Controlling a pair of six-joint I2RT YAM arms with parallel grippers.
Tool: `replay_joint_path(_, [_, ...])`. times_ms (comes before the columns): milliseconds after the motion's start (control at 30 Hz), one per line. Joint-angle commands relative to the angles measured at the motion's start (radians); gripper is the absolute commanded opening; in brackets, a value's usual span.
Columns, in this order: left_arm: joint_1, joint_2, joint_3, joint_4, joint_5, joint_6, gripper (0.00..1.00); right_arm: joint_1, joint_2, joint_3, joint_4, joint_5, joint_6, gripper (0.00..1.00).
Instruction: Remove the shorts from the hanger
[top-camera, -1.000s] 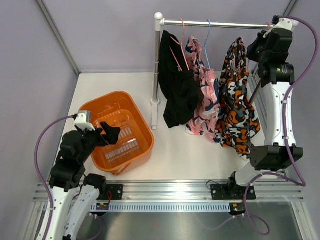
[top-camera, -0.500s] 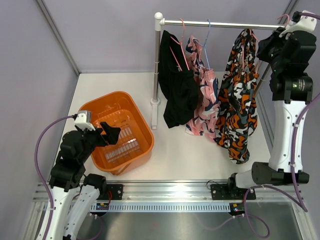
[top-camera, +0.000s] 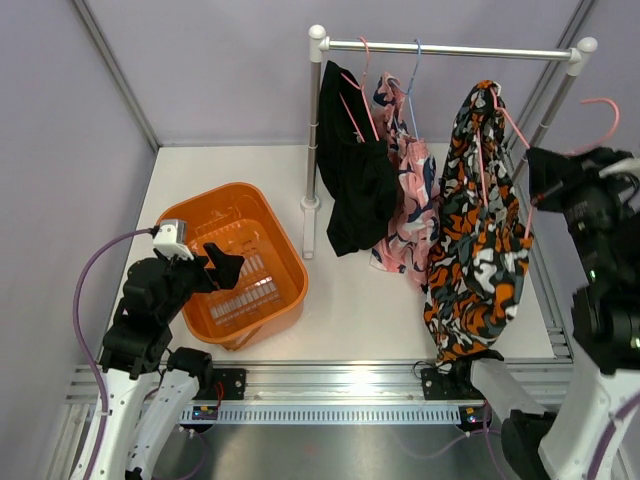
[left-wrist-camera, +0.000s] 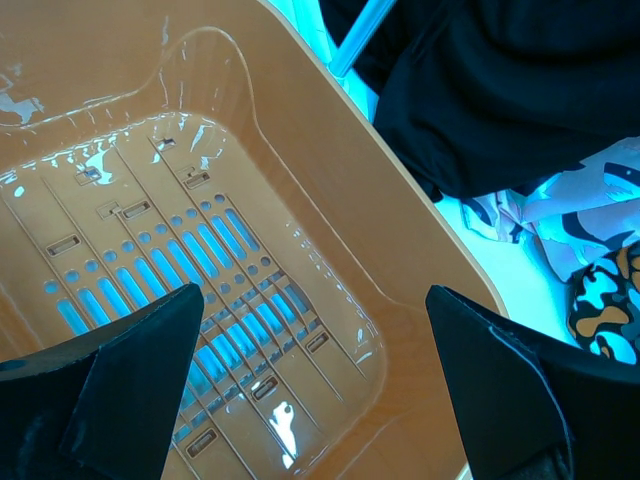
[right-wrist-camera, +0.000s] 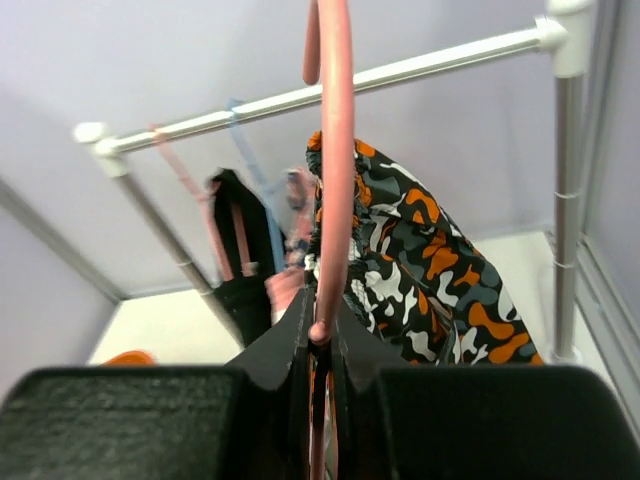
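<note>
Camouflage shorts (top-camera: 475, 260), hanger (right-wrist-camera: 335, 120) now off rail (top-camera: 450, 47)

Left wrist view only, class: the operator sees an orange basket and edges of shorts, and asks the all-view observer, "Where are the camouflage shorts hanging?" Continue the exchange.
Observer: The camouflage shorts hang from a pink hanger whose hook is off the rail.
Operator: What holds it?
Observer: The right hand is shut on the hanger's wire.
Operator: And the other pairs?
Observer: The black shorts and pink shorts hang on the rail.
</note>
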Motion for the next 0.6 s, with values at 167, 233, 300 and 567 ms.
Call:
replay_joint_path(167, [-0.003, 0.0, 0.003, 0.054, 0.028, 0.016, 0.99, -0.001, -0.22, 0.154, 0.019, -0.204, 0.08, 0.0])
replay_joint_path(233, [-0.003, 0.002, 0.005, 0.054, 0.027, 0.016, 0.99, -0.001, -0.211, 0.234, 0.018, -0.25, 0.101, 0.0])
replay_joint_path(300, [-0.003, 0.002, 0.008, 0.055, 0.025, 0.016, 0.99, -0.001, -0.19, 0.3, 0.035, -0.326, 0.121, 0.0])
replay_joint_path(567, [-0.003, 0.025, 0.09, 0.098, 0.082, -0.002, 0.99, -0.001, -0.083, 0.303, 0.255, -0.733, 0.365, 0.0])
